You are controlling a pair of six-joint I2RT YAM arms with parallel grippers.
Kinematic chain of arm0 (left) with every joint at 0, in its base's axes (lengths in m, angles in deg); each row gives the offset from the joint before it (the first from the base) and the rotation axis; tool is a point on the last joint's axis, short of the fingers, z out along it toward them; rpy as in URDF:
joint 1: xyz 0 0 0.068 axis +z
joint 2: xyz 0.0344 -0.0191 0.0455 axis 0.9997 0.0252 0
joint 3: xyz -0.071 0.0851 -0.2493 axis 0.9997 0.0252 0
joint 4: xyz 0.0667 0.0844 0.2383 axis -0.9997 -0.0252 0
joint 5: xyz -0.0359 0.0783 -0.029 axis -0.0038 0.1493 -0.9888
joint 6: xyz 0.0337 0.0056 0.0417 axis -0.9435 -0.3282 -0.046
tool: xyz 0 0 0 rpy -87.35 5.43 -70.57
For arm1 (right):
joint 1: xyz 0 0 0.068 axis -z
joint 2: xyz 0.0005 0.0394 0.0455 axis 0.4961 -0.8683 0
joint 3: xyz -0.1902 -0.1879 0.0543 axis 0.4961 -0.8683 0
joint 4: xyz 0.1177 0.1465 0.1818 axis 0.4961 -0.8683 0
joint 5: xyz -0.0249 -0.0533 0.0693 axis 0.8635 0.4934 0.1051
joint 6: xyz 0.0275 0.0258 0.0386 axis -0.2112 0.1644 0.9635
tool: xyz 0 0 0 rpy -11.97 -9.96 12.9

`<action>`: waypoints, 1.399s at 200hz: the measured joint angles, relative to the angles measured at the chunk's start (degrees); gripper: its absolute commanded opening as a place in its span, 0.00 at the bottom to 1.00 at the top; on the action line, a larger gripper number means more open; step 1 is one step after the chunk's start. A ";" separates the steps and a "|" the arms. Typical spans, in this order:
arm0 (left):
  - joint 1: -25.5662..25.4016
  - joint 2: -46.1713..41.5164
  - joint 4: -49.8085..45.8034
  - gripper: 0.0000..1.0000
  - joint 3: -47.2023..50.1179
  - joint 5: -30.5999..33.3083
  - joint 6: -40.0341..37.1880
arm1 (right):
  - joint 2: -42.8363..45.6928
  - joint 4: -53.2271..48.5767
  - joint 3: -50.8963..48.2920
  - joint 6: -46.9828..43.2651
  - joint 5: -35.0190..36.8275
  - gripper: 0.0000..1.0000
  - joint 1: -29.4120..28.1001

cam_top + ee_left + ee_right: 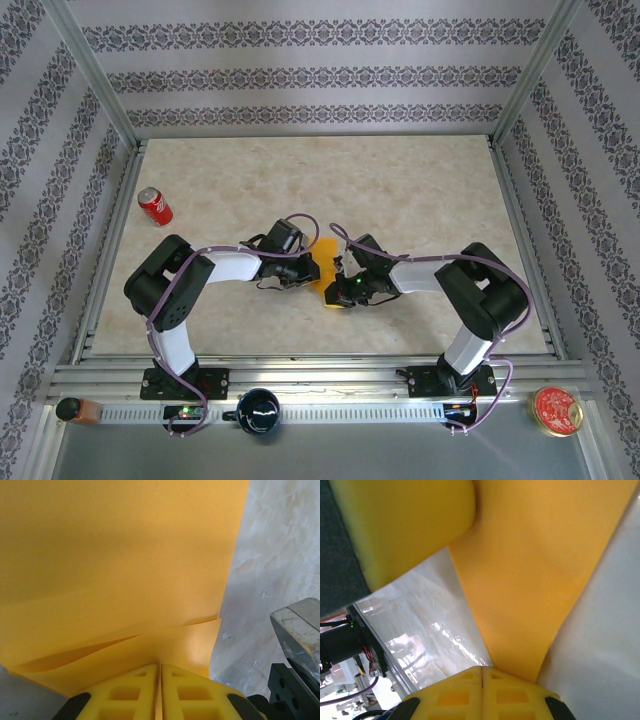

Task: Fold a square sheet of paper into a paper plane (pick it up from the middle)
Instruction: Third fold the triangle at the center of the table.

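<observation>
1. At the far left of the table (420, 180), the red soda can (155, 206) stands upright, well apart from the work. It looks like a hazard only if the left arm's elbow swings wide towards it.
2. The left gripper (308, 272) sits near the middle of the table. In its wrist view the two yellow fingers (125, 695) are pressed together with barely a slit between them, pinching the near edge of the sheet of paper (120, 570). So shallow a bite could let the edge slide out under any sideways pull.
3. The sheet lies between the two grippers and shows in the top view as a narrow orange-yellow strip. It is already folded into layers. The left wrist view shows an upper flap bowing off the layer beneath, with a curved gap between them. That crease does not look fully pressed, so the layers could drift out of line and the next fold come out crooked.
4. The right gripper (340, 292) sits just right of the strip. In its wrist view the fingers (450, 695) are closed and pressing on top of the narrow tapering end of the paper. With thin paper pinched at one point and pressed down at another, pulling the arms apart or twisting them unevenly would likely tear it at that tip or wrinkle the span between.
5. The grippers work very near each other. A large yellow pad, probably a left finger, looms in the upper left of the right wrist view. A small misjudged move could knock the fingers together and jolt the paper loose.
</observation>
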 measured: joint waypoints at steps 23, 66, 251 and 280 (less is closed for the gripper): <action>0.00 0.00 0.00 0.12 0.00 0.00 0.00 | 3.17 -1.40 -0.72 0.52 0.28 0.06 0.02; 0.00 -0.11 0.20 0.12 0.15 0.02 0.00 | 6.88 -1.77 1.05 1.55 0.46 0.05 0.02; -0.33 -0.20 1.27 0.11 0.76 -0.04 0.17 | 1.60 2.71 -2.43 2.64 2.05 0.07 -1.49; -0.33 -0.33 2.05 0.11 1.25 -0.07 0.44 | 5.25 -0.33 -3.54 3.04 1.97 0.07 -1.46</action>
